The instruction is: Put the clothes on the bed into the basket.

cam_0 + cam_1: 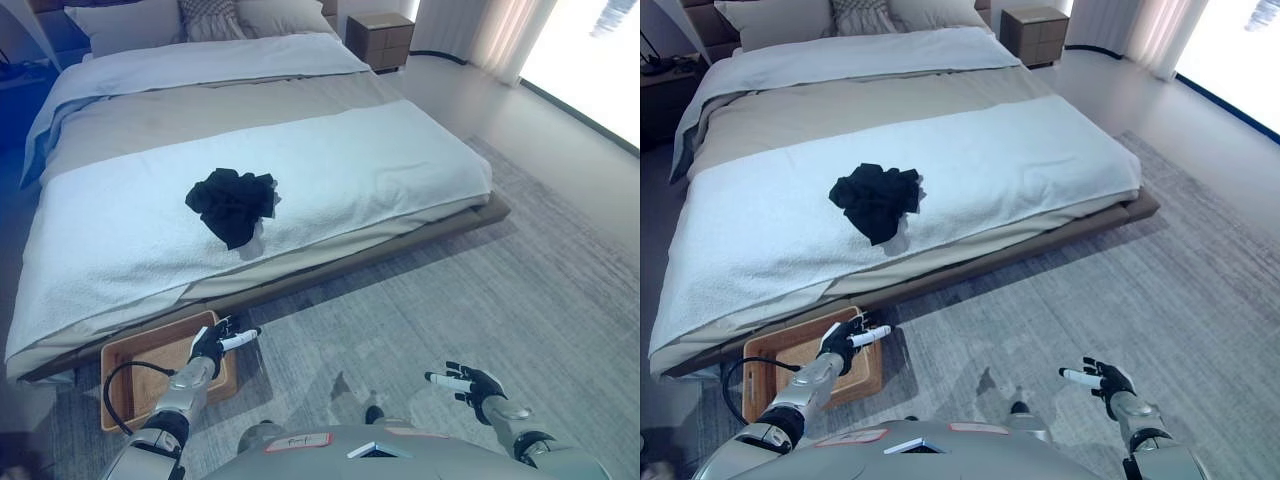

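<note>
A crumpled black garment [234, 205] lies on the white blanket of the bed [380, 170], near the bed's front edge. Below the bed on the floor sits a shallow brown basket [125, 365], partly tucked under the bed's edge. My left hand [212, 346] hovers over the basket's right side with fingers spread, holding nothing. Low at the right, my right hand [470, 383] is held above the carpet, open and empty. Both hands are well below the garment.
The bed fills the upper left, with pillows [130, 22] at its head. A wooden nightstand [380, 38] stands at the back right. Grey carpet [480, 300] spreads to the right of the bed, with pale curtains [500, 30] beyond.
</note>
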Controlling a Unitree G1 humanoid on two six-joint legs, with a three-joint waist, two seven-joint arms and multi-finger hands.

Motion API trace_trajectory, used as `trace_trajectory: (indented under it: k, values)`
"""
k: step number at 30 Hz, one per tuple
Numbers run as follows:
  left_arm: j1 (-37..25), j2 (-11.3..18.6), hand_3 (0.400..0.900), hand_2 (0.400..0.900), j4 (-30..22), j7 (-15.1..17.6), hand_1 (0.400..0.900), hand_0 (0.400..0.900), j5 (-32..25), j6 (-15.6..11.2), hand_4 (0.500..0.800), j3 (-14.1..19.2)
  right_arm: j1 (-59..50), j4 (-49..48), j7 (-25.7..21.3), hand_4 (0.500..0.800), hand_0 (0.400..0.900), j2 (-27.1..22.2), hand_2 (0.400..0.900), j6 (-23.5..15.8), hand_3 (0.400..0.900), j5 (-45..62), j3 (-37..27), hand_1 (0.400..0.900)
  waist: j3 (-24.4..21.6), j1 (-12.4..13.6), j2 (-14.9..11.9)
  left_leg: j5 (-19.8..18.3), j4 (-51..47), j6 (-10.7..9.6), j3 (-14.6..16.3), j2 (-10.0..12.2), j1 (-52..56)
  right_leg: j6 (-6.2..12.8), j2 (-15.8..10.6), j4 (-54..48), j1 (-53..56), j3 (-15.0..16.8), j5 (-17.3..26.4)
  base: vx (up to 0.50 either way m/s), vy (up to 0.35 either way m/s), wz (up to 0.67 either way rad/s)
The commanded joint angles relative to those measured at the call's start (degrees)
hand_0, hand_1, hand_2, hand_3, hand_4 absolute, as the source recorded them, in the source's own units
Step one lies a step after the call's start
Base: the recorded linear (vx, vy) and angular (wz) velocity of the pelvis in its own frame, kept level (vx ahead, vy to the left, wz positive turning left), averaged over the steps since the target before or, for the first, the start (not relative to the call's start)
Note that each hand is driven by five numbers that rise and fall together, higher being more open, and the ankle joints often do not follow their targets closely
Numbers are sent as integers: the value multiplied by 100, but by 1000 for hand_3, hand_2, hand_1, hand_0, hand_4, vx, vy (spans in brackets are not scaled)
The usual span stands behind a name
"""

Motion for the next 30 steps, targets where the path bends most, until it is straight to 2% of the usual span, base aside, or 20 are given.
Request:
trace_trajectory:
  k: [1, 30]
  values:
    - [-765, 216, 900, 900, 300, 98, 900, 900, -5, -433, 800, 66, -467, 134, -93, 800, 900, -218, 900, -353, 900, 139, 203, 900, -46, -27, -127, -27, 21, -3, -93, -213, -158, 82, 13, 71, 86, -577, -64, 0, 0, 0]
    - [-814, 216, 900, 900, 269, 98, 900, 900, -78, -458, 800, 62, -523, 159, -74, 800, 900, -222, 900, -343, 900, 174, 203, 900, 6, -30, -168, -89, 21, 48, -68, -289, -158, 117, -54, 106, 24, -526, -34, 0, 0, 0]
